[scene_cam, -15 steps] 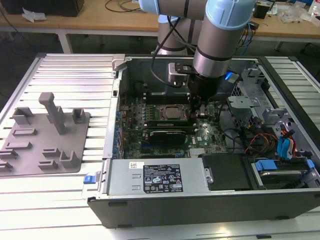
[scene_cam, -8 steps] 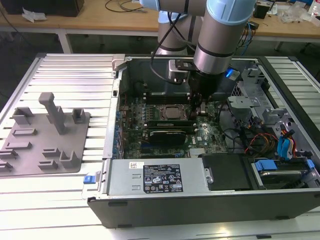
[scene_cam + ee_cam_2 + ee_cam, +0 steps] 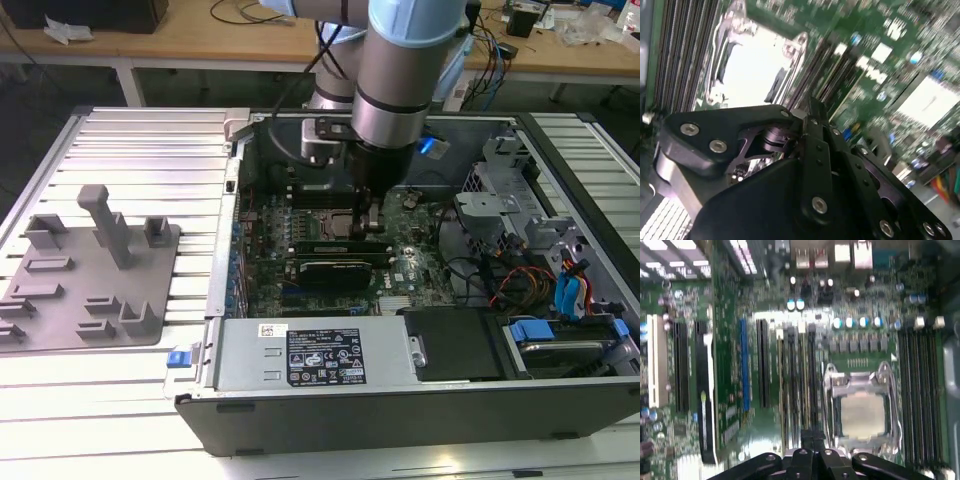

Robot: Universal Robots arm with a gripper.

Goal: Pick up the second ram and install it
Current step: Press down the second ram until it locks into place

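Fingers (image 3: 805, 440) first, as the nearest thing in both wrist views: note that they sit drawn together at the tip of the gripper (image 3: 812, 437), with no visible gap. They hang right over the bank of memory slots (image 3: 797, 380) just beside the CPU socket (image 3: 860, 412). A thin dark edge runs from under the fingertips along that bank. You may take it for the second ram (image 3: 810, 390), already sitting in its slot (a judgement, since the stick is barely separable from the slot rails). That would explain the empty fingers: a stick in its slot no longer needs holding.

In the exterior view, you see the arm (image 3: 400, 70) dropping straight down into the open computer case (image 3: 400, 405). The gripper is low over the motherboard (image 3: 415, 255), above the black card (image 3: 335, 268). To the exterior view's left, well apart, the grey holder block (image 3: 90, 285) lies on the slatted worktop (image 3: 150, 150). No green stick is visible on it, which fits the stick being at the board.
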